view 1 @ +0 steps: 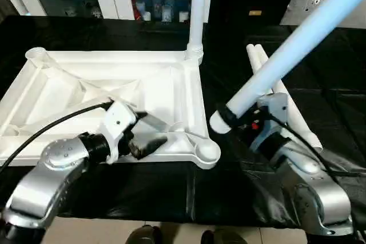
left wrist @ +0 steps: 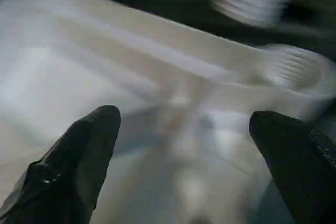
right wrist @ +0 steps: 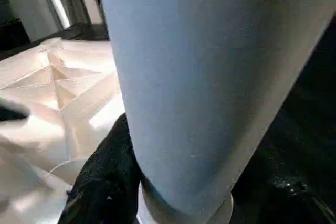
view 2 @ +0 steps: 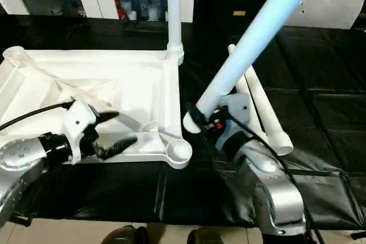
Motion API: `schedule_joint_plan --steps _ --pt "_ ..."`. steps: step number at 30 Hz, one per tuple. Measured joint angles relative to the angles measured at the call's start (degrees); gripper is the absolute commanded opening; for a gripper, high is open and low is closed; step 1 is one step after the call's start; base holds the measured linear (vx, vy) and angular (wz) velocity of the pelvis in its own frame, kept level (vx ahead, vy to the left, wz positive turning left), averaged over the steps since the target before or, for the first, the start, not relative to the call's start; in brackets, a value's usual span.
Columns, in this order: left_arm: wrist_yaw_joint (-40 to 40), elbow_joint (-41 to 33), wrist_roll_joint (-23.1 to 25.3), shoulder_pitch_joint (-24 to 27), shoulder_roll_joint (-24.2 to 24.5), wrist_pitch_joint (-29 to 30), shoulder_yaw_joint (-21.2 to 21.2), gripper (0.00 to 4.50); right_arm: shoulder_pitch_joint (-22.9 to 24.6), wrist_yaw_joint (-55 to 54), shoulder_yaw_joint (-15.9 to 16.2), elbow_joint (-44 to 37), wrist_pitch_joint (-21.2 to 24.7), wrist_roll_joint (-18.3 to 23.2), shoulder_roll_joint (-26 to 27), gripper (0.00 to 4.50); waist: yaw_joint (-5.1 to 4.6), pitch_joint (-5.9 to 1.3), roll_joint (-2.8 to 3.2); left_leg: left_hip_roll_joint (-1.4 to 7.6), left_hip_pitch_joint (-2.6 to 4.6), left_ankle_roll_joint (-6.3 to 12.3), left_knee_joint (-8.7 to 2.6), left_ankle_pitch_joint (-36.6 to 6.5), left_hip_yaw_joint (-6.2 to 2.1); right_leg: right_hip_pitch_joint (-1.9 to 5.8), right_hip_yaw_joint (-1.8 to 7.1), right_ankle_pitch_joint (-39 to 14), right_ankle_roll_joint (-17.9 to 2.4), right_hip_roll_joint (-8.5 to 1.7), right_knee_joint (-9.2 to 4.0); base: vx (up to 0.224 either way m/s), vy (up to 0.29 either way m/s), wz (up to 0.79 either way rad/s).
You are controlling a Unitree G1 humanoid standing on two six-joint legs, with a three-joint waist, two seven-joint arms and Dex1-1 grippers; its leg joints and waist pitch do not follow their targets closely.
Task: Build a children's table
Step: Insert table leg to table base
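Tabletop [view 1: 108, 84] lies upside down on the black table [view 2: 320, 84]; right gripper [view 1: 243, 119] clamps a stiff, light-looking leg [view 1: 286, 55] near its flared end (sensible hold), left gripper [view 1: 146, 132] spread over the rim.

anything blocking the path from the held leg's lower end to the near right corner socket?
Nothing visible. The right gripper holds the leg tilted, its lower end just beside the empty corner socket, with bare black cover between. The left gripper, open, hovers over the tabletop on the socket's other side.
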Motion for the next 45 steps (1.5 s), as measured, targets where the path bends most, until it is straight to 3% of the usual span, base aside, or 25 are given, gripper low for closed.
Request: schedule_joint_plan --steps 4,12,19,29,38,45 --pt "-6.6 0.2 -1.2 -2.2 1.3 0.4 -3.8 4.12 0.1 1.1 0.2 0.2 0.5 0.0 -1.6 1.90 0.49 -0.57 0.91 0.02 0.16 0.02 0.01 0.0 0.15 0.09 0.03 0.0 0.0 -0.03 0.06 0.000 0.000 0.00" --pt "-9.9 7.0 2.5 -6.8 -1.3 -2.4 -9.5 3.32 1.3 3.5 0.8 1.1 1.4 0.0 -3.3 1.90 0.67 -0.70 0.76 0.60 0.33 0.03 0.03 0.5 1.01 0.06 0.00 0.1 -0.1 -0.03 0.43 0.000 0.000 0.00" --pt "-9.6 14.1 4.1 -9.1 -3.9 -5.6 -10.4 2.66 1.7 4.5 2.0 1.0 1.4 0.0 -3.9 1.90 0.69 -0.90 0.51 0.64 0.33 0.07 0.06 0.6 1.06 0.04 -0.01 0.2 -0.2 -0.03 0.48 0.000 0.000 0.00" --pt "-13.5 20.5 6.2 -11.9 -4.2 -11.2 -10.9 1.77 4.3 4.4 1.9 -1.1 1.6 -0.5 -5.1 1.90 0.64 -1.53 1.51 0.69 0.22 0.11 0.09 0.6 1.08 0.03 -0.07 0.2 -0.2 -0.04 0.41 0.000 0.000 0.00" --pt "-20.1 23.8 6.3 -13.3 -2.0 -12.8 -12.2 0.97 5.7 4.4 2.1 -1.8 2.0 -0.4 -5.2 1.90 0.45 -1.53 1.54 0.74 0.24 0.09 0.06 0.6 1.10 0.01 -0.07 0.2 -0.2 -0.02 0.41 0.000 0.000 0.00" --pt "-18.5 26.8 9.3 -13.5 -2.9 -16.4 -12.3 0.42 6.2 4.3 2.0 -2.0 2.2 -0.4 -5.2 1.90 0.45 -1.52 1.54 0.74 0.19 0.09 0.01 0.6 1.13 -0.05 -0.07 0.2 -0.2 -0.02 0.37 0.000 0.000 0.00"
